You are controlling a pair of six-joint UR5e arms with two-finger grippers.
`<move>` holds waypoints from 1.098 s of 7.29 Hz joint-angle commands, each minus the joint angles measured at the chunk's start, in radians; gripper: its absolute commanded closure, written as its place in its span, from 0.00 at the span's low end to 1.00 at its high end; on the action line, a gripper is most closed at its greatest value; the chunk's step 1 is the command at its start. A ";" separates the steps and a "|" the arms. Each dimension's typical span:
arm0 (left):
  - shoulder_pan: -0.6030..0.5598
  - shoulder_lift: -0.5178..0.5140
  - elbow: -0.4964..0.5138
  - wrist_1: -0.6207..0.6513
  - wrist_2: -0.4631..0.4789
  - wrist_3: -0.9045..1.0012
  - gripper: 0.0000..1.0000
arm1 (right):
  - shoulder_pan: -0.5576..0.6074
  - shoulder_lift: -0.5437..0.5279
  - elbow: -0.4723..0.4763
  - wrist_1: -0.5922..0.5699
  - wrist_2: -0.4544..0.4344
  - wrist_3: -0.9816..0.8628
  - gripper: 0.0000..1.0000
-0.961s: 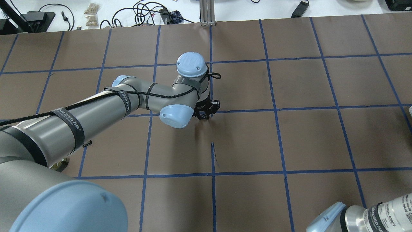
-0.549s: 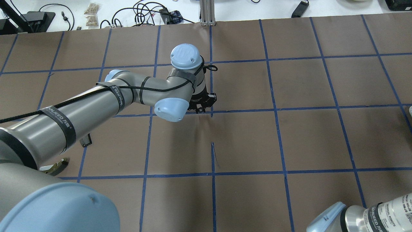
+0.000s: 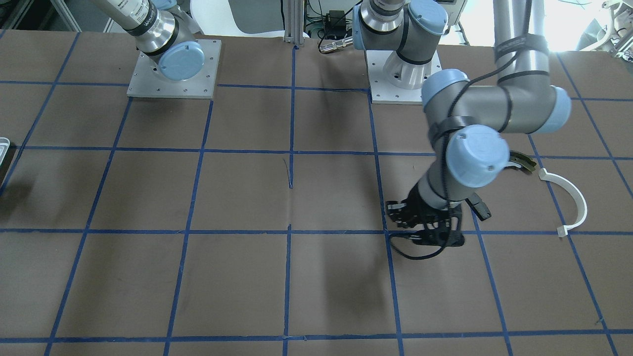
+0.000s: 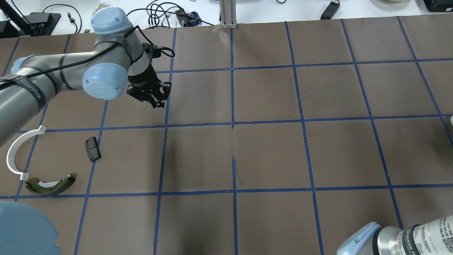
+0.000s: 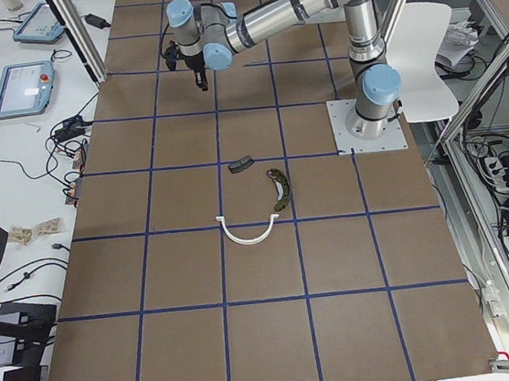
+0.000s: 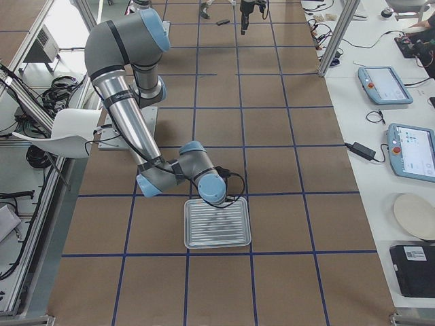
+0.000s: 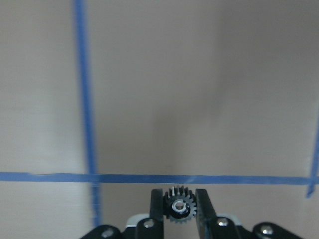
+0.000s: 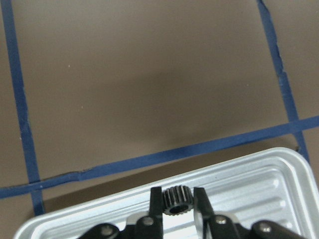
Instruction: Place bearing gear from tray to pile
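My left gripper [image 4: 157, 97] is shut on a small black toothed bearing gear [image 7: 178, 209] and hangs over bare brown table, in the far left part of the overhead view. The pile lies nearer the robot: an olive brake shoe [image 4: 49, 186], a white plastic arc [image 4: 16, 152] and a black pad [image 4: 92, 148]. My right gripper [image 8: 177, 191] is shut on a second black gear [image 8: 175, 200] just above the ribbed whitish tray [image 8: 259, 184], which also shows in the exterior right view [image 6: 217, 227].
The table is brown paper with a blue tape grid. The arm base plates [image 3: 173, 69] stand at the robot's side. Cables and tablets [image 5: 27, 88] lie on the white bench beyond the far edge. The left gripper also shows in the front view [image 3: 420, 225].
My left arm has swung from the table's middle toward the far left, carrying its gear. The pile, earlier mostly hidden under the arm, is now uncovered.
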 commanded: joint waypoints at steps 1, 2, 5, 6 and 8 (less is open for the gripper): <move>0.272 0.047 -0.128 0.090 0.104 0.367 0.90 | 0.083 -0.187 0.026 0.104 -0.042 0.263 0.93; 0.391 0.034 -0.172 0.152 0.101 0.495 0.90 | 0.155 -0.270 0.051 0.170 -0.070 0.466 0.92; 0.592 -0.011 -0.264 0.324 0.098 0.737 0.65 | 0.585 -0.438 0.080 0.221 -0.150 1.144 0.92; 0.594 -0.025 -0.264 0.339 0.066 0.724 0.36 | 0.735 -0.438 0.079 0.215 -0.149 1.424 0.92; 0.574 0.018 -0.235 0.335 0.020 0.715 0.02 | 0.963 -0.392 0.079 0.148 -0.133 1.920 0.91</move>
